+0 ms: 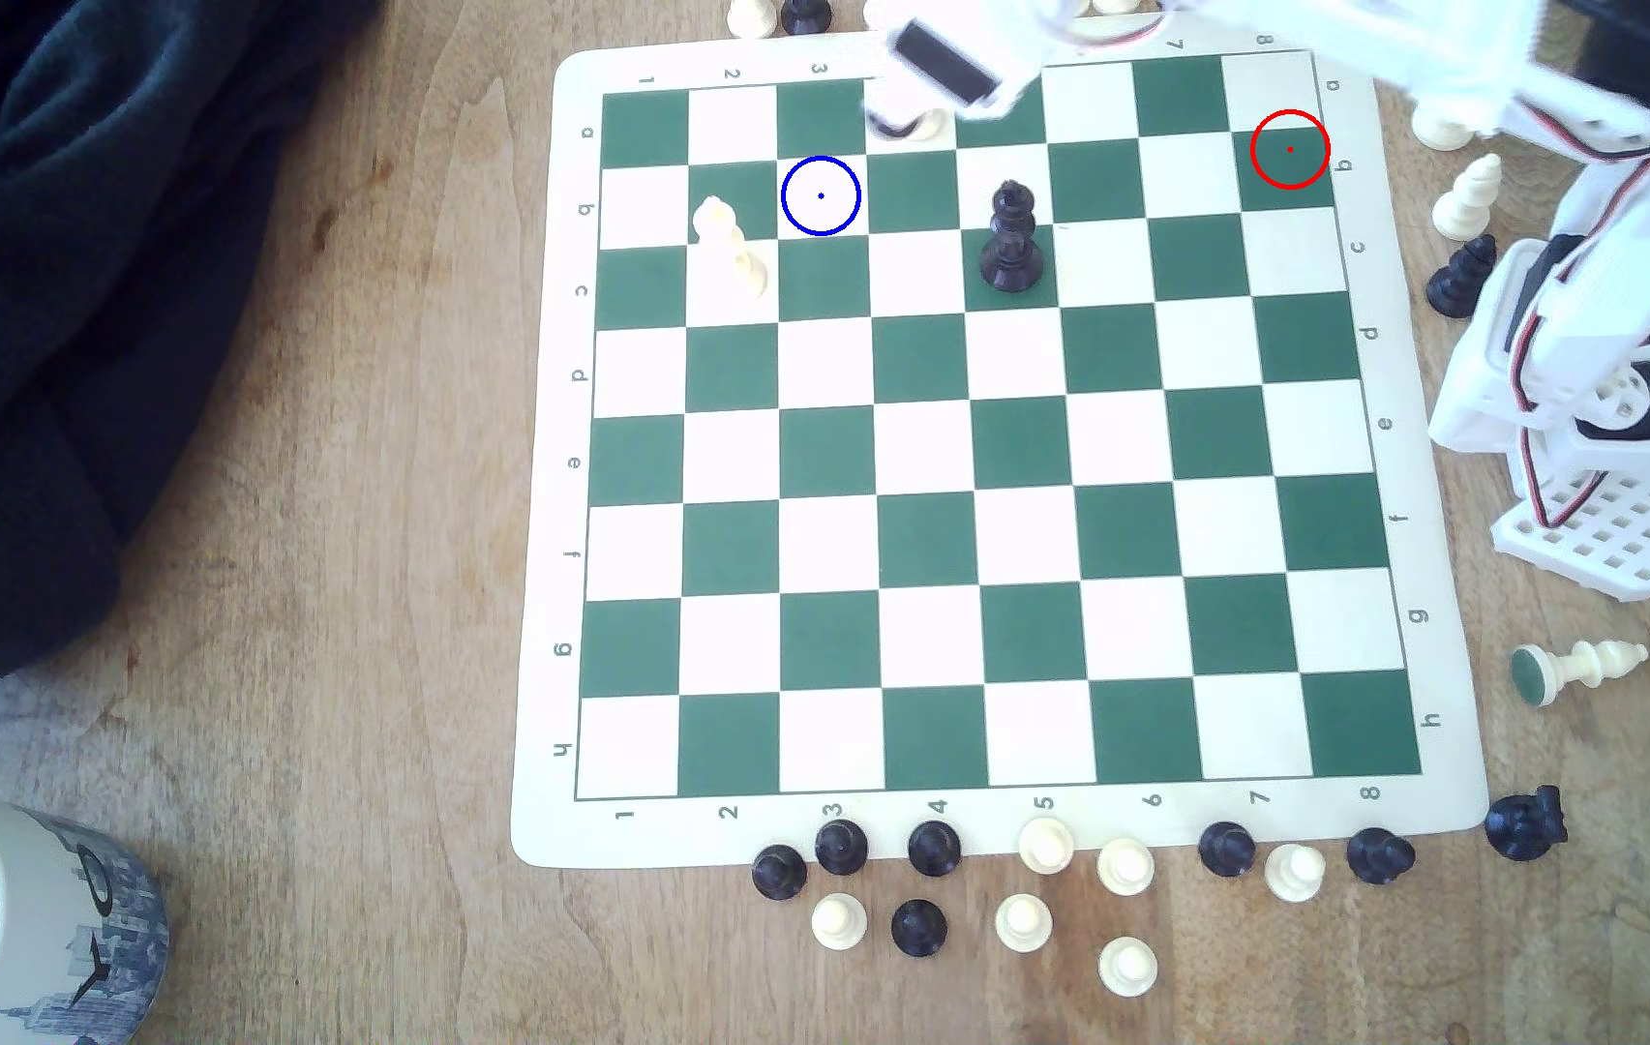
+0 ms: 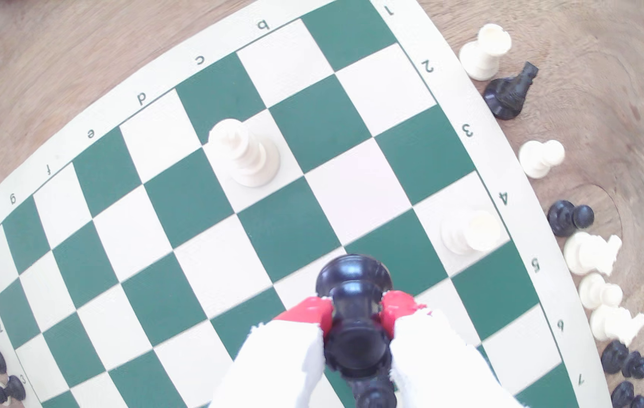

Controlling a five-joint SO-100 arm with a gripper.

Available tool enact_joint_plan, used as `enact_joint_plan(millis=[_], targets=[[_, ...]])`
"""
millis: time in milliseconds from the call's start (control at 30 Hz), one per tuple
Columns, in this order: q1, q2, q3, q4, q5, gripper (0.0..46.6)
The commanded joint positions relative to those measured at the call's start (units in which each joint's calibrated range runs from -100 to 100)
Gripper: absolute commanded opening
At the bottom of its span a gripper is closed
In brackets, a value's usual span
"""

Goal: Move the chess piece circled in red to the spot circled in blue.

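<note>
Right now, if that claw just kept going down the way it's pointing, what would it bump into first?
Probably bare board. The gripper, shut on the black rook, points down at open squares; the rook's base would likely land first. The white pieces stand off to the sides, though depth is unclear.

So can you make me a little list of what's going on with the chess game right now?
hand: shut on the black rook, red fingertips on both sides of it
rook: lifted over the board, not put down yet
red-ringed square: bare
blue-ringed square: bare, white
on the board: black king, tall white piece, another white piece
beside the board: loose black and white pieces; a mug
</note>
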Motion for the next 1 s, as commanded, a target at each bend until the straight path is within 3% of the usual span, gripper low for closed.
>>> enact_joint_plan(millis=[0,333,967], targets=[[0.1,2.9,-6.8,-6.1,0.1,0.2],[-1.0,14.5,-11.4,-15.3,-0.3,0.2],[-0.7,25.8,-19.6,-17.4,0.0,0.2]])
